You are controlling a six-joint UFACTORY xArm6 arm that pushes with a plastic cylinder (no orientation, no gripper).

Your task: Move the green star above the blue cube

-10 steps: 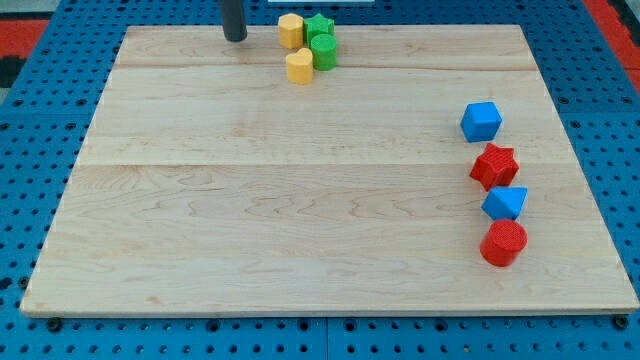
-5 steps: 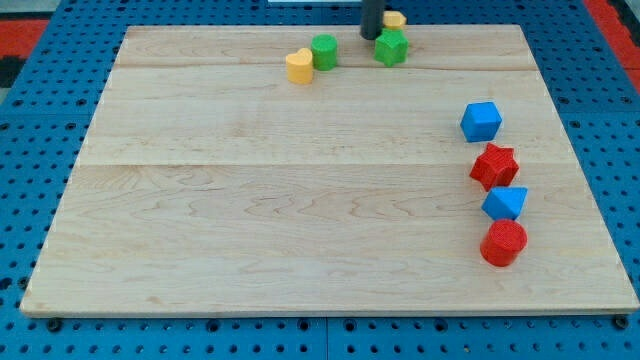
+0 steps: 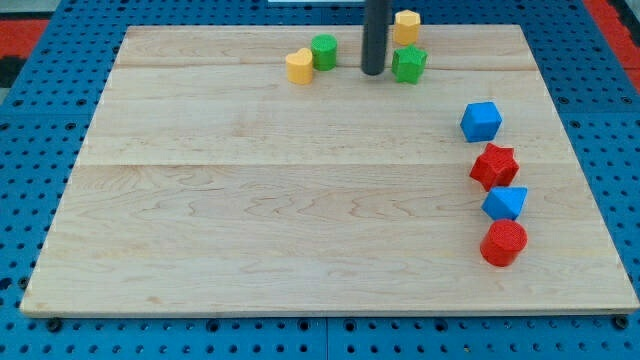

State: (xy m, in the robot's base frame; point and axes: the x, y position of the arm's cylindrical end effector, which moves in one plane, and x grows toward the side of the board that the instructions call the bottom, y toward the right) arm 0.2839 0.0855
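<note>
You have my tip (image 3: 373, 72) just at nine o'clock of the green star (image 3: 408, 64); no jaws on this end effector. The star sits at ten o'clock of the blue cube (image 3: 481, 121), not yet above it.

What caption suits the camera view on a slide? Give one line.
My tip sits just left of the green star block, up and left of the blue cube block on the wooden board.
</note>
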